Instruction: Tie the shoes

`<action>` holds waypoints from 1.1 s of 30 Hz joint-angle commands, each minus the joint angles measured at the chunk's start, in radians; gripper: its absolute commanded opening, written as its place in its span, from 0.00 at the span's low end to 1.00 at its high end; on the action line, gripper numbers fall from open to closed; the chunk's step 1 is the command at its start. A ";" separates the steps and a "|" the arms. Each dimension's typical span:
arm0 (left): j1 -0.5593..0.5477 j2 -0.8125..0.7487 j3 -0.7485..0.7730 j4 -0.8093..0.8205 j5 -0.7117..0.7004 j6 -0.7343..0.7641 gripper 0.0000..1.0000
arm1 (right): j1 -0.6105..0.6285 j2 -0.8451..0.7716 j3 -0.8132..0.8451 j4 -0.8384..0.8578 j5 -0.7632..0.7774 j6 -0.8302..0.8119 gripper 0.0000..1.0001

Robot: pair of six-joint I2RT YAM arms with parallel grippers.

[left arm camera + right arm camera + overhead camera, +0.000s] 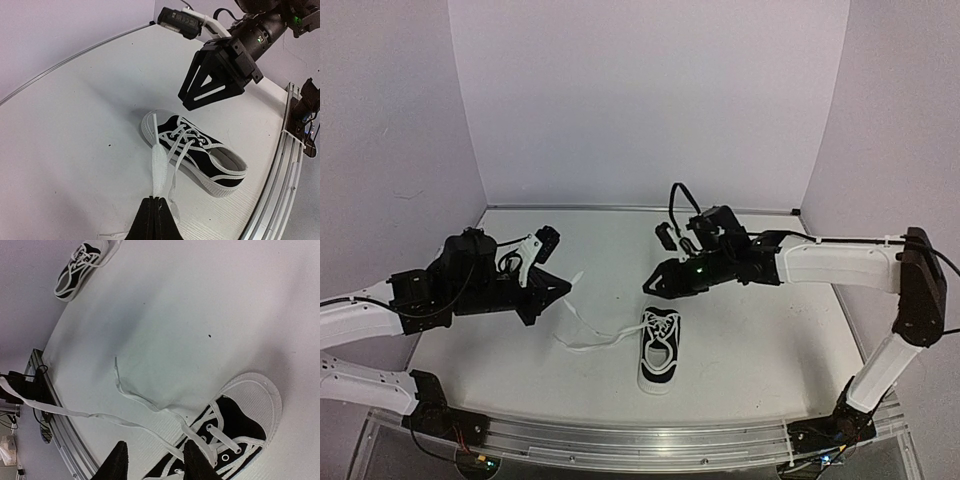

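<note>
My left fingers (pixel 148 220) pinch a white lace (pixel 159 162) of the shoe (pixel 660 352) at the near centre of the tabletop (pixel 770 330) — I'd hold it taut while my open right fingers (pixel 118 465), hovering above, take the other.

The right gripper (pixel 156 452) stands with fingers apart; loose white laces (pixel 100 416) trail left from the shoe (pixel 240 435) across the table (pixel 200 305).
</note>
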 commanded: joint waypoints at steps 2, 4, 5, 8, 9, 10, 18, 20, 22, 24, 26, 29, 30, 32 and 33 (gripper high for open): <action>-0.007 0.062 -0.010 0.121 0.015 0.077 0.00 | 0.006 0.064 -0.007 -0.091 0.039 -0.063 0.35; -0.007 0.086 -0.010 0.139 0.023 0.101 0.00 | 0.007 0.087 0.001 -0.103 0.048 -0.074 0.35; -0.008 0.096 -0.010 0.145 0.029 0.107 0.00 | 0.007 0.097 0.003 -0.108 0.049 -0.079 0.34; -0.009 0.120 -0.007 0.147 0.038 0.119 0.00 | 0.007 0.124 0.012 -0.120 0.051 -0.096 0.33; -0.010 0.126 -0.005 0.146 0.040 0.125 0.00 | 0.007 0.133 0.014 -0.123 0.047 -0.101 0.33; -0.009 0.129 -0.005 0.147 0.042 0.128 0.00 | 0.006 0.141 0.016 -0.127 0.039 -0.106 0.32; -0.009 0.163 0.005 0.152 0.014 0.165 0.00 | 0.006 0.172 0.033 -0.140 -0.014 -0.132 0.26; -0.009 0.175 0.011 0.155 -0.011 0.167 0.00 | 0.007 0.173 0.036 -0.141 -0.015 -0.136 0.20; -0.009 0.175 0.004 0.181 -0.061 0.163 0.00 | 0.006 0.161 0.034 -0.141 -0.019 -0.140 0.08; -0.009 0.173 -0.012 0.226 -0.111 0.166 0.00 | 0.008 0.138 0.028 -0.140 -0.015 -0.142 0.02; -0.008 0.187 -0.026 0.272 -0.162 0.175 0.00 | 0.007 0.108 0.015 -0.130 -0.016 -0.148 0.00; -0.008 0.253 -0.016 0.295 -0.192 0.192 0.00 | 0.008 0.053 -0.013 -0.090 -0.022 -0.144 0.00; -0.008 0.282 -0.008 0.304 -0.181 0.201 0.00 | 0.007 0.036 -0.025 -0.077 -0.026 -0.143 0.00; -0.008 0.342 0.010 0.318 -0.160 0.218 0.00 | 0.006 0.013 -0.043 -0.060 -0.029 -0.141 0.00; -0.008 0.373 0.021 0.326 -0.153 0.223 0.00 | 0.007 0.004 -0.050 -0.054 -0.033 -0.141 0.00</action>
